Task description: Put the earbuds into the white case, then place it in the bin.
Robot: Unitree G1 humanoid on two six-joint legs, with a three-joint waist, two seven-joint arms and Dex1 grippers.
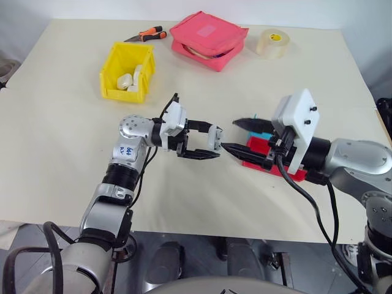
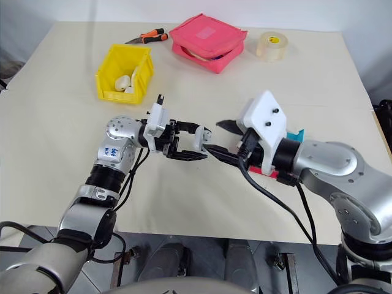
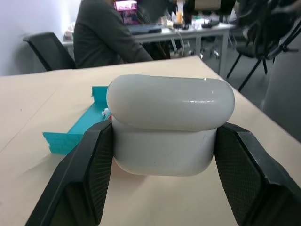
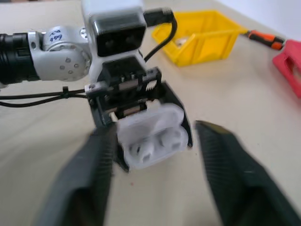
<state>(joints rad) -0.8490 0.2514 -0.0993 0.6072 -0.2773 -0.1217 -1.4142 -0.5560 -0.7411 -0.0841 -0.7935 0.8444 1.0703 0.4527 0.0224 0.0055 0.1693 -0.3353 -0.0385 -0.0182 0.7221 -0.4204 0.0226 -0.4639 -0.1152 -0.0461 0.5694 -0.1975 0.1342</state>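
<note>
Both hands meet mid-bench. Left hand squeezes the case steady, open side facing the right hand, spread wide just beside it. Bin waits far left.

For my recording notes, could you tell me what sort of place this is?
Probably an office or lab used for robot trials: a pale worktable laid out with test items, and in the left wrist view a seated person at a desk with a lit monitor and office chairs around.
</note>
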